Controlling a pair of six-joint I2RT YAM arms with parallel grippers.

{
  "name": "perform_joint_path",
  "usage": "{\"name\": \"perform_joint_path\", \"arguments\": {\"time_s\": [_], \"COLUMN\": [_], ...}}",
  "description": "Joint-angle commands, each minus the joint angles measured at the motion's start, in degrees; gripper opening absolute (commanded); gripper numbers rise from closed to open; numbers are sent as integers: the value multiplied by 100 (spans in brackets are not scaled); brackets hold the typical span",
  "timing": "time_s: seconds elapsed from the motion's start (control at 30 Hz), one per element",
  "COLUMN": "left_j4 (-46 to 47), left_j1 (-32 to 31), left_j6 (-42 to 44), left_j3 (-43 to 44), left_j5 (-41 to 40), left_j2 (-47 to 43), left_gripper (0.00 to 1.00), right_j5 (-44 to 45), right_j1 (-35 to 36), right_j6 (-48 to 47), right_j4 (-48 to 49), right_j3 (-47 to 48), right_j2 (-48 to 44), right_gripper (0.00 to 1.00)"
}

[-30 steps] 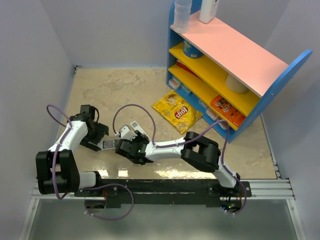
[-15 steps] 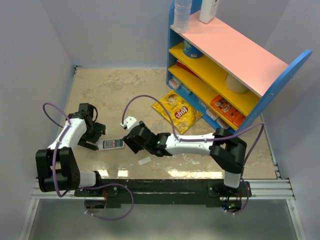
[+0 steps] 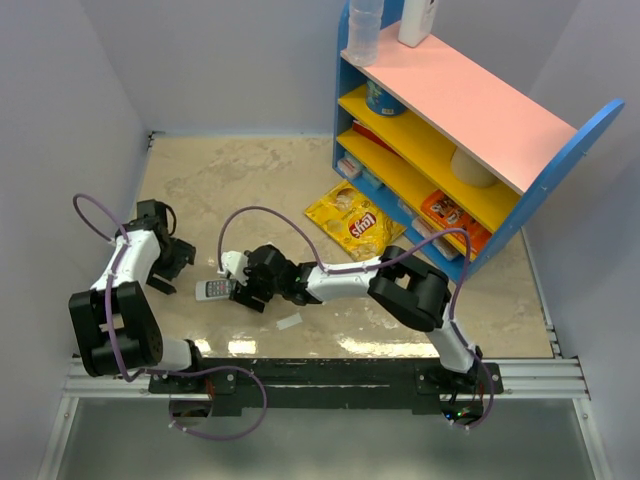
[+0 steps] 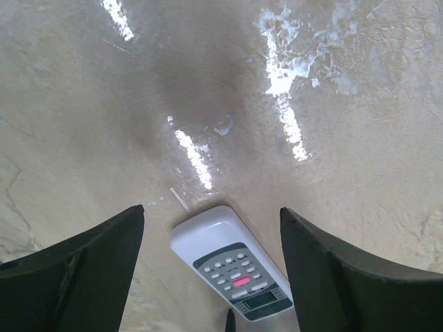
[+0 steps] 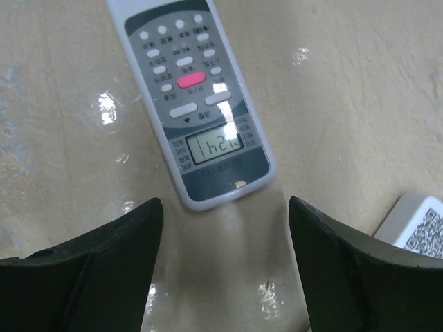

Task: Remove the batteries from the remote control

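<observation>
Nearest the arm bases, on the beige table [image 3: 230, 180]:

- White scrap [image 3: 289, 322]: one, loose, lying flat, apart from everything else.
- Remote control [image 3: 214, 289]: one, flat on the table at the left, button face up, screen lit, plain back underneath. It lies between the two grippers and neither holds it.
- Right gripper [image 5: 225, 202]: jaws spread wide, grasping nothing. It hangs just off the screen end of the handset, and its fingers [image 5: 90, 270] are clear of it.
- Left gripper [image 4: 211, 211]: jaws released, empty. It is poised at the opposite, rounded end, and neither finger touches the casing.
- White piece with a printed code [image 5: 415, 221]: one, beside the right gripper, seen only from the right wrist.
- Batteries: none in view. They are judged to sit inside the handset, behind the back that faces the table.

Farther back:

- Yellow snack bag [image 3: 355, 222]: flat on the table at the foot of the shelf.
- Blue shelf unit [image 3: 590, 130]: pink top, yellow shelves, assorted goods inside, with a clear bottle [image 3: 365, 30] standing on top.

Step in hand (judgement): both arms are lining up on the handset, and no unloading has begun.

Next move (judgement): take a firm hold on the thin edges, turn the back upward, steady the handset with one arm, and work the cover off with the other. The slick table may let the remote slide.
</observation>
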Motion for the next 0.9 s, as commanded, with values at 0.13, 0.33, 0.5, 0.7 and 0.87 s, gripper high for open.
{"name": "perform_joint_path", "arguments": {"time_s": [0.13,0.33,0.5,0.7,0.87], "left_j4": [247,282,457,984,914], "left_j1": [92,92,92,92,92], "left_j6": [488,558,873,1427,1621], "left_j3": [-73,5,-117,-416,-381], "left_j5": [15,190,287,621,595], "left_j2": [-207,-216,-234,-313,-146], "left_gripper": [82,81,80,78,78], "right_j5": [-641,-1379,-1678,-2047,-2241], "right_j1": [-149,-298,-298,-307,-307], "right_j6": [-1116,-1274,-1292,-1362,-1354], "right_j4": [-165,-841,-808,-772,-711], "right_j3": [784,1293,1128,1040,961], "right_j2": [241,645,690,725,733], "right_gripper": [76,72,69,64,56]}}
